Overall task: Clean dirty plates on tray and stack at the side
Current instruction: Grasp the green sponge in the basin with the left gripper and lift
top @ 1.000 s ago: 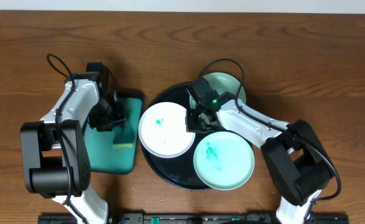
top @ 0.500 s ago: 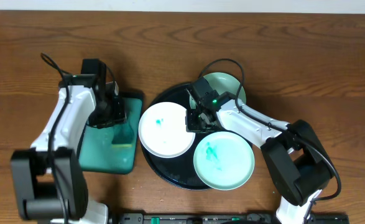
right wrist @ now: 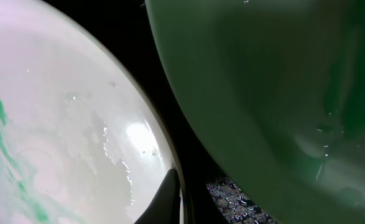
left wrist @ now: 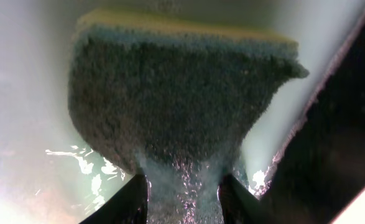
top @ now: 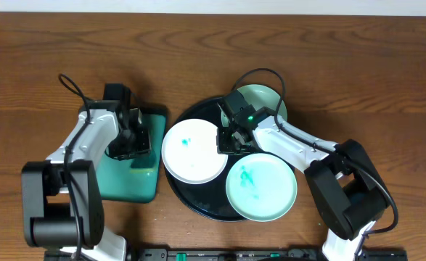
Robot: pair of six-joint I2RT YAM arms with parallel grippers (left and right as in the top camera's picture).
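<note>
The black tray (top: 198, 201) holds three plates. A white plate (top: 191, 154) with a small teal smear lies at its left, a mint-green plate (top: 260, 186) with teal smears at the front right, and another mint-green plate (top: 265, 99) at the back. My right gripper (top: 226, 139) is shut on the white plate's right rim; one finger (right wrist: 168, 194) rests on the white plate (right wrist: 58, 124), beside a green plate (right wrist: 263, 81). My left gripper (top: 131, 140) is open around a sponge (left wrist: 182, 93) above the teal tray (top: 125, 185); the left gripper's fingers are on either side of the sponge's wet near end.
The rectangular teal tray lies left of the black tray, nearly touching it. Brown wooden table (top: 358, 65) stretches around both trays. Black cables (top: 260, 72) loop over the back plate and behind the left arm.
The left arm has shifted slightly over the teal tray, back and then forward and right, not yet holding the sponge. The right arm and the plates have not moved.
</note>
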